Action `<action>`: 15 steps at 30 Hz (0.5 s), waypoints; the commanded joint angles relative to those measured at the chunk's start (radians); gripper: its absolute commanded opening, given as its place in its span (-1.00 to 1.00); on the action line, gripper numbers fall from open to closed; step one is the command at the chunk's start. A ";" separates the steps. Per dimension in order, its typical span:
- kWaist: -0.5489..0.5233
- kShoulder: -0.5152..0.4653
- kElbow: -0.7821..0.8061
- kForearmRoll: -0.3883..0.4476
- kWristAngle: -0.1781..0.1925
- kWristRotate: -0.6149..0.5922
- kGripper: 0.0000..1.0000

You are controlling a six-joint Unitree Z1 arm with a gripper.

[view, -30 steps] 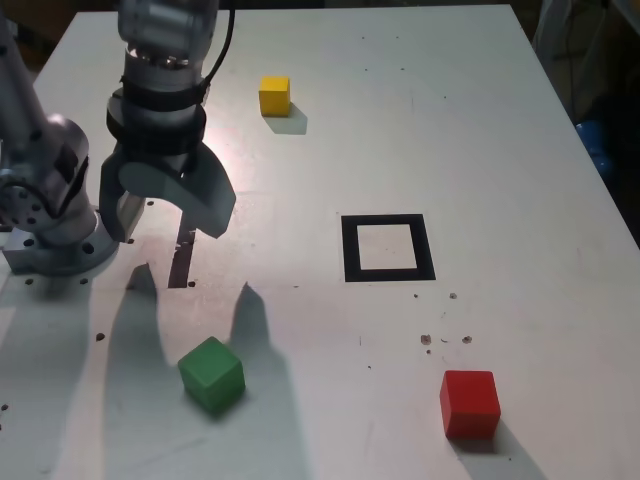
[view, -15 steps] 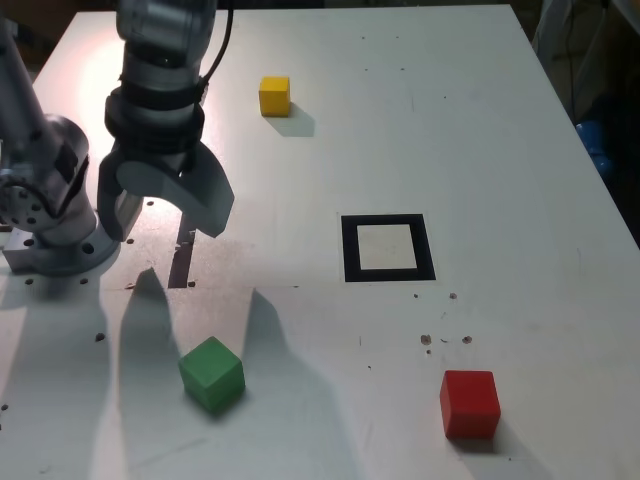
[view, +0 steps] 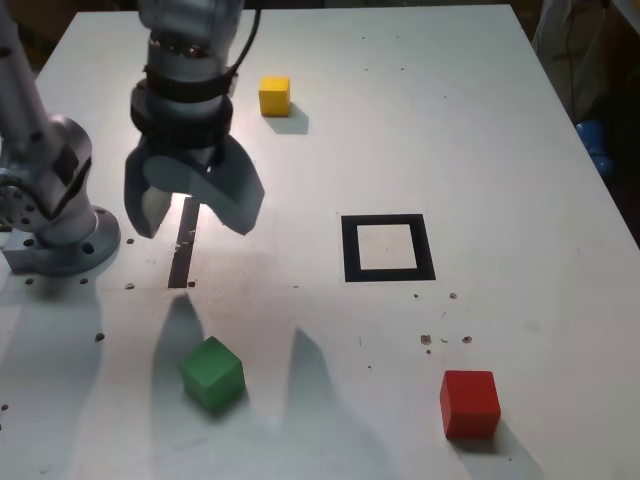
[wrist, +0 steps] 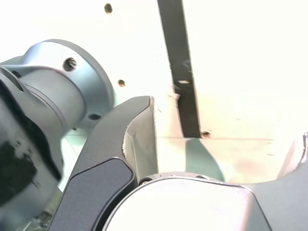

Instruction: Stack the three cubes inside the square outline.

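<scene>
White and lightly scuffed, the counter [view: 480, 130] fills the exterior view, with every piece of the stacking job still lying apart on it. Largest in frame is the grey arm, its end effector [view: 195, 215] hanging above the counter with its jaws spread wide and nothing between them. The wrist view confirms the gap, showing only bare surface and a thin black strip [wrist: 179, 72] beneath.

Taking the square outline [view: 388, 247] as the landmark, a thick black frame with a white centre that stands empty: the end effector hovers well to its left in the exterior view. The red cube [view: 470, 403] sits nearer the camera and slightly to its right. The green cube [view: 212, 373] lies nearer the camera and well to its left, close to the end effector's shadow. The yellow cube [view: 274, 95] rests farther from the camera and to its left.

All three cubes are small, matte and plain-faced, alike in size. They look light and rigid, unlikely to deform or slip. A hold across two opposite flat faces, jaws squared to them, would seem the surest grip. The green cube is turned at an angle to the outline, so the wrist would likely need to rotate to match.
</scene>
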State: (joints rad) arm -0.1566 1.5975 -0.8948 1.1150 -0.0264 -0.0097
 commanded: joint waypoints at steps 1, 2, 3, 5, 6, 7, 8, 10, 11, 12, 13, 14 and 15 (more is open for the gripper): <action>-0.023 0.023 -0.041 0.012 0.001 -0.019 0.98; -0.031 0.031 -0.058 0.016 0.001 -0.027 0.98; -0.039 0.038 -0.075 0.020 0.001 -0.035 0.99; -0.050 0.055 -0.109 0.030 0.001 -0.052 0.99; -0.054 0.064 -0.125 0.035 -0.001 -0.058 0.99; -0.057 0.074 -0.141 0.041 -0.004 -0.064 0.99; -0.060 0.084 -0.158 0.047 -0.006 -0.069 0.99; -0.068 0.105 -0.192 0.059 -0.012 -0.079 0.98; -0.073 0.116 -0.212 0.066 -0.015 -0.084 0.98; -0.080 0.127 -0.232 0.074 -0.017 -0.091 0.98; -0.087 0.139 -0.254 0.082 -0.018 -0.098 0.98; -0.097 0.151 -0.278 0.092 -0.018 -0.106 0.98; -0.106 0.164 -0.303 0.102 -0.018 -0.115 0.98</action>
State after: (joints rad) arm -0.2566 1.7492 -1.1861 1.2094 -0.0434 -0.1198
